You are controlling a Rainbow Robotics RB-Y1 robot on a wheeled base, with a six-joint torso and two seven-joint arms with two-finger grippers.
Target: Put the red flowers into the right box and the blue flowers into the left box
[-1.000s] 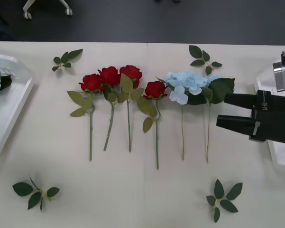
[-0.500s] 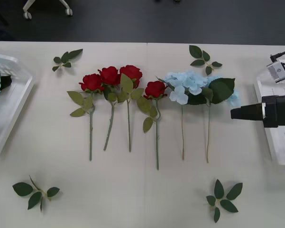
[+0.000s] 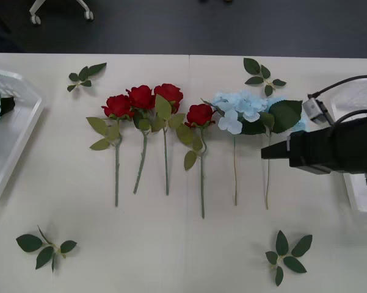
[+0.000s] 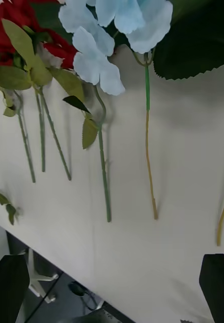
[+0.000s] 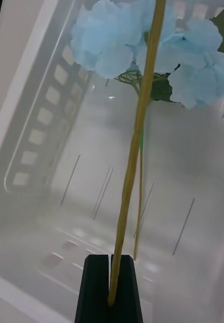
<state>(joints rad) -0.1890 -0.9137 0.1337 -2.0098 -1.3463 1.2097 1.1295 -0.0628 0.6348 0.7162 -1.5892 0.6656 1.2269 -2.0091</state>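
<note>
A: Orientation first. Where does the target lie from the right gripper (image 3: 265,152)?

B: In the front view the right gripper sits at mid-right of the table (image 3: 171,256), its black fingers pointing toward 9 o'clock. Their tips are level with the thin stems of the blue flowers on the table (image 3: 244,110), just beside the rightmost stem. The pale blue heads lie toward 11 o'clock from the tips. Each stem runs along the 12-to-6 line, head at 12, so the stems lie crosswise to the fingers' pointing direction.

A: Finger state?

B: Right wrist view: the two black fingers stand well apart with nothing between them. The blue flower stems (image 4: 149,151) lie ahead on the table.

A: The red roses (image 3: 148,101)?

B: Next along at 9 o'clock, stems parallel to the blue ones, untouched.

A: Left gripper (image 5: 110,290)?

B: Closed on a yellow-green stem of a blue flower (image 5: 142,50); its head hangs inside the left box (image 5: 36,131). A second blue head lies beside it. The left box (image 3: 12,131) is at 9 o'clock on the table; the right box (image 3: 360,201) at 3 o'clock.

A: Nearer arm?

B: The right arm, by judgement. The blue stems belong in the left box, well apart from it.
</note>
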